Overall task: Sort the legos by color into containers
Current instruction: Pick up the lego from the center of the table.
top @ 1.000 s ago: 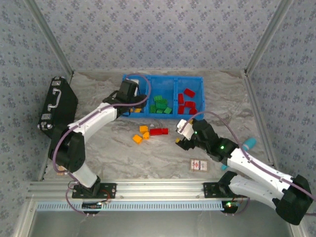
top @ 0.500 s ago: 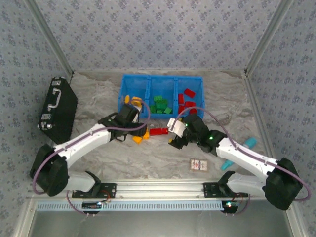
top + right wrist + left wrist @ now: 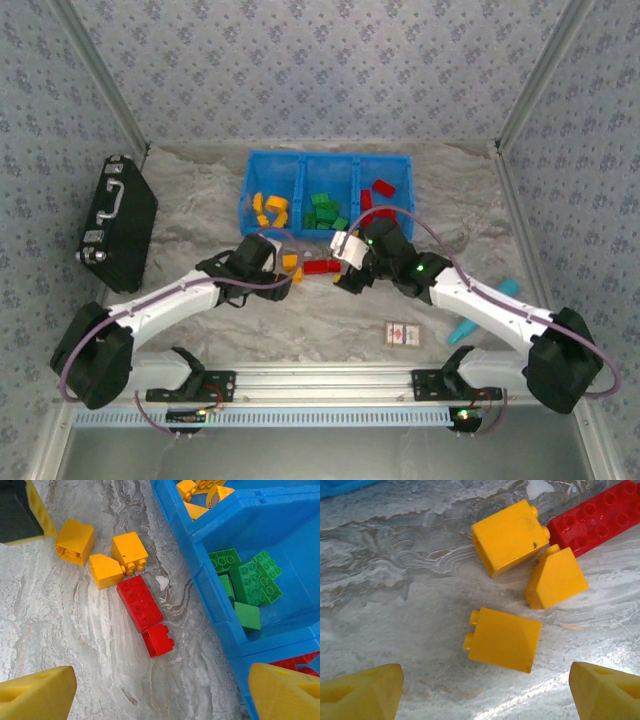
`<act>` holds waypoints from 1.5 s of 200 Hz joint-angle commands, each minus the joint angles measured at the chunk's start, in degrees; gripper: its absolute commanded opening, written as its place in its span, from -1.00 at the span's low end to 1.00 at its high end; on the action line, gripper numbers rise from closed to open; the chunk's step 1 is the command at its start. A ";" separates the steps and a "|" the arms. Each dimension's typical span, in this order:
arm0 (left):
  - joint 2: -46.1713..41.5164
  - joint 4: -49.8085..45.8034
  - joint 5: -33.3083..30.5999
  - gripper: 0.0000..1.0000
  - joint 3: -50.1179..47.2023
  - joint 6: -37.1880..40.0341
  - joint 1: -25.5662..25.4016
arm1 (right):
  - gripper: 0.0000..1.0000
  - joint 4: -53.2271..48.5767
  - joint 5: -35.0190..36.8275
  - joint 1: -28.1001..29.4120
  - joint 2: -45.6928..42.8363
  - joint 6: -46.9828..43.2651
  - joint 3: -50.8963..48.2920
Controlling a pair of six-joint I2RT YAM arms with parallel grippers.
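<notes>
Three yellow legos lie loose on the table: one just ahead of my open left gripper, two more beyond it. A long red lego and a small red one lie in front of my open right gripper, which holds nothing. From above, the left gripper and the right gripper flank these loose bricks. The blue bin's containers hold yellow, green and red legos.
A black case stands at the left wall. A red-and-white card box and a teal stick lie near the right arm. The bin's near wall runs close beside the red bricks.
My left arm has drawn back from the bin's left compartment to above the loose yellow bricks, its jaws widening. My right arm has moved left toward the red bricks.
</notes>
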 commanded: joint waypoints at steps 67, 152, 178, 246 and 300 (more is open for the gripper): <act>11.59 4.82 1.11 0.73 4.21 6.56 -1.33 | 0.81 -3.50 -0.89 -1.45 0.20 -1.59 3.08; 18.55 4.21 1.58 0.35 6.55 6.10 -0.26 | 0.85 -2.94 -1.90 -3.08 0.78 -0.28 2.54; 18.36 4.34 1.45 0.15 6.37 5.54 -0.24 | 0.86 -2.62 -2.34 -3.58 0.66 -0.37 2.21; 15.31 -1.26 1.53 -0.18 9.24 3.93 -0.09 | 0.89 -2.53 -3.82 -4.28 1.33 -0.95 2.20; 13.05 -7.37 2.14 -0.19 24.41 9.85 2.54 | 0.87 -1.37 -5.93 -4.16 3.62 -1.96 3.58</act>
